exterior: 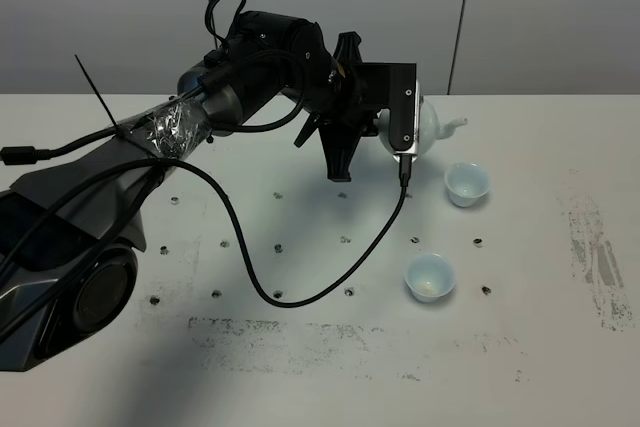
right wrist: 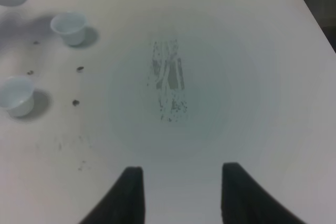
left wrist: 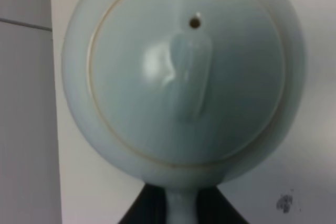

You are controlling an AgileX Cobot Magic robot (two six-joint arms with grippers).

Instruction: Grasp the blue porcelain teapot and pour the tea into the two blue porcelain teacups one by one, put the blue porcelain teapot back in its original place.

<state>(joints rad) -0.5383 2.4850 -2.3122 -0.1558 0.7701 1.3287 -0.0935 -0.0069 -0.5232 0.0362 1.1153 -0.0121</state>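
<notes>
The blue porcelain teapot (exterior: 432, 125) is held up over the back of the table, spout pointing right. In the left wrist view the teapot (left wrist: 184, 72) fills the frame from above, lid and knob on. My left gripper (left wrist: 181, 208) has its dark fingers (left wrist: 142, 211) tight against both sides of the loop handle. The two blue porcelain teacups sit in front of and to the right of the pot: the far cup (exterior: 467, 184) and the near cup (exterior: 429, 277). My right gripper (right wrist: 184, 192) is open and empty above bare table; both cups (right wrist: 68, 27) (right wrist: 18, 95) lie far from it.
The left arm (exterior: 270, 67) reaches across the table's middle, and its black cable (exterior: 300, 292) droops onto the surface left of the near cup. Scuffed grey marks (exterior: 600, 257) lie at the right. The white table (exterior: 330, 367) has small holes.
</notes>
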